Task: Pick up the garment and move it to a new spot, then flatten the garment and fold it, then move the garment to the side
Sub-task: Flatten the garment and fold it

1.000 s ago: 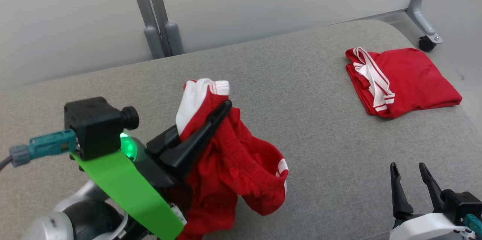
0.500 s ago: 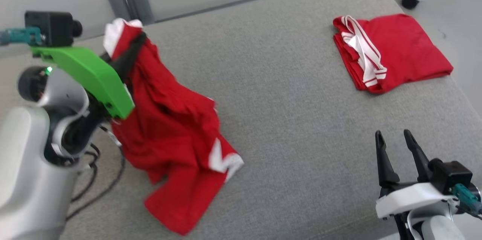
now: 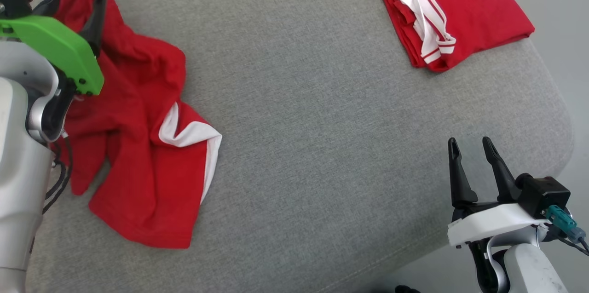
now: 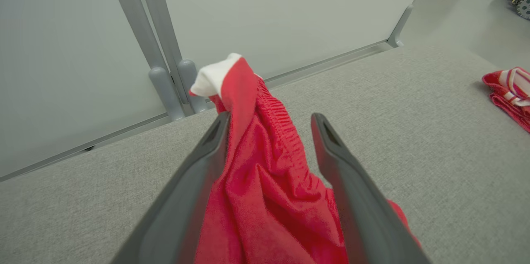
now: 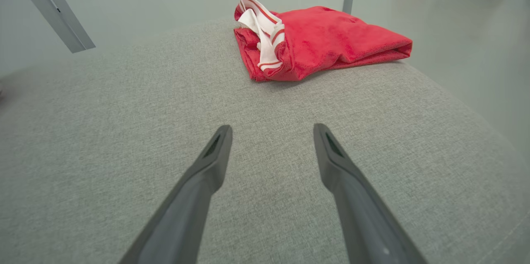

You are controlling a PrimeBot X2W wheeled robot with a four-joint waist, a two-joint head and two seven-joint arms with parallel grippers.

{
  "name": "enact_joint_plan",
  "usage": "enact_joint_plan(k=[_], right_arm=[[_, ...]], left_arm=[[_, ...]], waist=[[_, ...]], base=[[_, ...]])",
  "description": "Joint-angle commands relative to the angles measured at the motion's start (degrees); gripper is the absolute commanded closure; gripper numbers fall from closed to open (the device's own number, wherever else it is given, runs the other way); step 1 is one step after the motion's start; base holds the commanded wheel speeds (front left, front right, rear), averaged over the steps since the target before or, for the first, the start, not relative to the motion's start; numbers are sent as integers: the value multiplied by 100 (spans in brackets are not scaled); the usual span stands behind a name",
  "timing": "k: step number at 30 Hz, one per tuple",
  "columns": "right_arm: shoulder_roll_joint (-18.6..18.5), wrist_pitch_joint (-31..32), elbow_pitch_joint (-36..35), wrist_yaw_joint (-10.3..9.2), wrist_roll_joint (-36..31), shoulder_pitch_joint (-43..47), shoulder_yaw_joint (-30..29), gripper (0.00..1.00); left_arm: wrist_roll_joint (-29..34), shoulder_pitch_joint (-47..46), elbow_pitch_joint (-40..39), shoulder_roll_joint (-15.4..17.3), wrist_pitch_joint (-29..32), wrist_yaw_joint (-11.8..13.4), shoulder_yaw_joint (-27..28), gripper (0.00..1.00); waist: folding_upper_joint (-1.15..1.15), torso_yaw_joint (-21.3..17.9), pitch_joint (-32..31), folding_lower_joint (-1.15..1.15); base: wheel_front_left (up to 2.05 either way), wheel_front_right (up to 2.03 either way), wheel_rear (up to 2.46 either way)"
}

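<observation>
Left wrist view reveals the left tool (image 4: pixel 270 118) parted, garment (image 4: pixel 265 197) between its fingers (image 4: pixel 194 189).

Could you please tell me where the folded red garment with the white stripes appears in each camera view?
Head view: the folded red garment lies at the top right, near the far corner of the grey cushion.
Left wrist view: the garment is cut off by the right edge, about midway down.
Right wrist view: the garment sits upper centre.
Shared landmark: the grey cushion it rests on, seen in all three.
</observation>
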Motion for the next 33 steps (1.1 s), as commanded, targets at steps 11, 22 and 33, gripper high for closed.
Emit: enact_joint_plan(k=[11,22,33], right_arm=[[19,2,37,-2,-130,196,-160,0],[-63,2,-63,-2,-232,723,-340,0],[-220,2,-149,-1,-213,772,-383,0]], left_arm=[[132,482,183,-42,-931,368,117,0],[-206,3161,-2114,-917,-1169,1386,-156,0],[-274,4042,-1967,-1266,-1018,1846,-446,0]], waist=[[0,198,-430,0],[0,650,-1116,0],[0,1014,-907,0]], base=[[0,0,0],[0,0,0],[0,0,0]])
